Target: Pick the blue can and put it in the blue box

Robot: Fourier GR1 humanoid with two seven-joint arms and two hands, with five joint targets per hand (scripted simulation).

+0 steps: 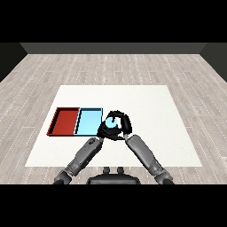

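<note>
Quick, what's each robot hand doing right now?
Left robot hand: pressed against the blue can; whether its fingers curl cannot be told.
Right robot hand: curled round the blue can.

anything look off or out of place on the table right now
Nothing stands out. The red tray and light blue tray lie level, side by side. The blue can sits beside the blue tray, enclosed by the left hand and right hand.
</note>
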